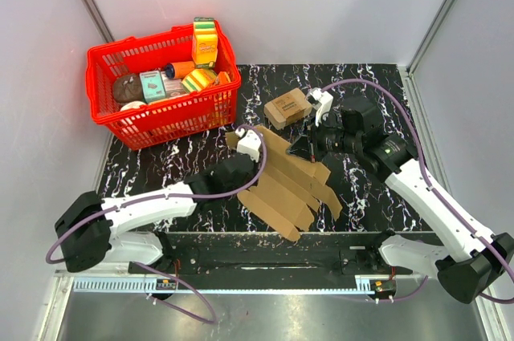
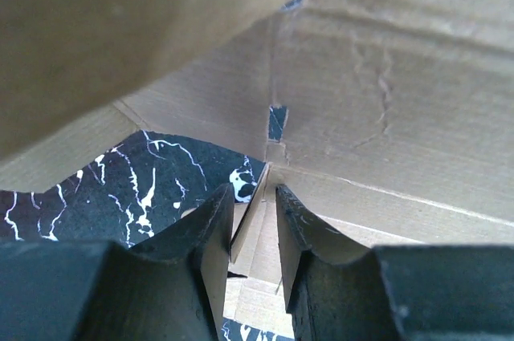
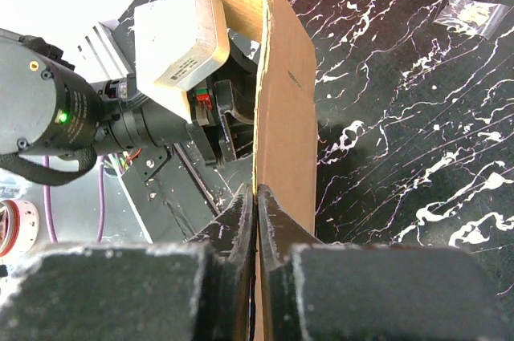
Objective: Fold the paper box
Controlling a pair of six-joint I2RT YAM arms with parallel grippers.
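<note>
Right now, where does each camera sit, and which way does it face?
Top external: above, behind the arms, looking down on table, red basket, paper box; both arms show.
Left wrist: past the left gripper, close at the paper box.
Right wrist: along the right gripper, shut on the paper box's edge.
All show the paper box.

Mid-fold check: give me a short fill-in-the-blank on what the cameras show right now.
1. The right gripper is ____ on an edge of the paper box.
2. The plastic basket is ____ in colour.
3. The table has a black top with ____ veins.
Missing words: shut; red; white.
</note>
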